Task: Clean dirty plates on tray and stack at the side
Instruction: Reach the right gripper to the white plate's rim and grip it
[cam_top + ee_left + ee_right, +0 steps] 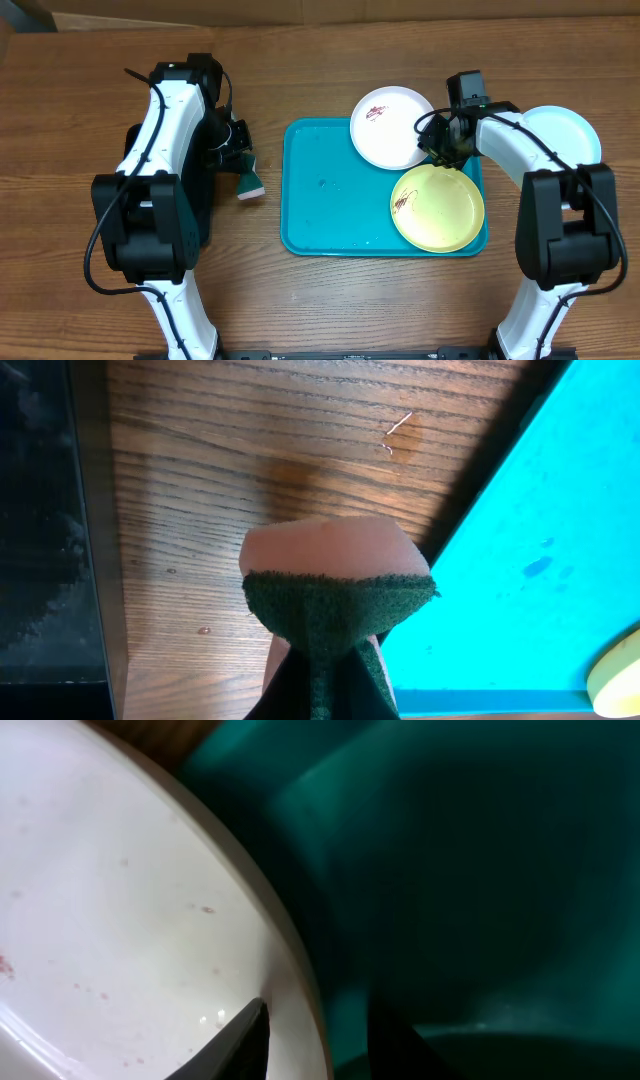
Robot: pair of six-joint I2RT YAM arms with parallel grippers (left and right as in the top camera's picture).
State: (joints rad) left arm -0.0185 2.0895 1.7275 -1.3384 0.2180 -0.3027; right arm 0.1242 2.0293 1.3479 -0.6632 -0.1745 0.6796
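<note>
From overhead, the tray [330, 190] lies mid-table [320, 300]. The white plate [392, 127] sits at the middle of its far edge, overhanging the far rim, with a dark-red smear on it. The yellow-green plate [437, 207], also smeared, fills the near right corner. The blue plate [562, 132] rests on the table right of the tray, partly under the right arm. The left claw [243, 165] holds a sponge [250, 184] over the table just left of the tray. The right claw [438, 150] is at the white plate's right edge.

In the left wrist view, the left claw [325, 685] pinches the sponge [330, 560] tight, green face near. The wet tray [530, 560] is to the right, with a sliver of the yellow-green plate [617, 678] in its near corner.

In the right wrist view, the right claw [315, 1040] is partly open, closing astride the white plate's [120, 920] rim, one finger [245, 1040] inside it. The tray [480, 870] lies below.
</note>
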